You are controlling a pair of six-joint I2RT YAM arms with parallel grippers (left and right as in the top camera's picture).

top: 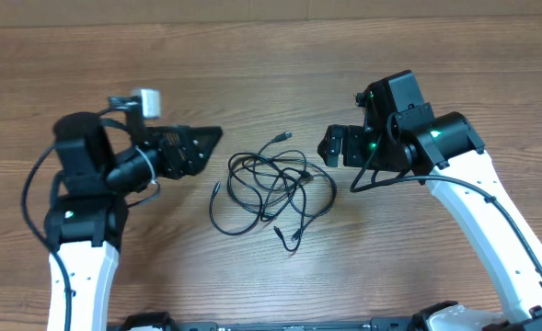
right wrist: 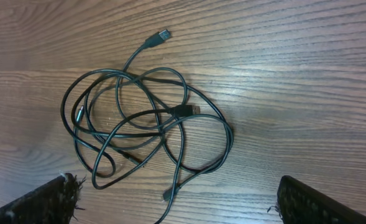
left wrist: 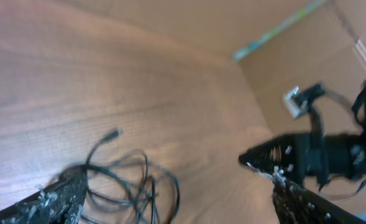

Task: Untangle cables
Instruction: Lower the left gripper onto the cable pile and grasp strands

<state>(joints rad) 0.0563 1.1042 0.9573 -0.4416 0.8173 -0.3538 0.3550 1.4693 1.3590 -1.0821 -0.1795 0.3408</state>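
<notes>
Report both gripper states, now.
Left gripper: open, holding nothing.
Right gripper: open, holding nothing.
The cables lie between them.

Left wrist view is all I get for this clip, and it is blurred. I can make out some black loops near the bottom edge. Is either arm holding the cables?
Observer: No. The overhead view shows the cables lying in one loose tangled heap on the table, between the left fingers and the right fingers, and held by neither.
Operator: Are the right fingers open?
Observer: Yes. In the right wrist view they stand wide apart at the two lower corners with nothing between them, and the whole tangle lies on the wood beyond them.
</notes>
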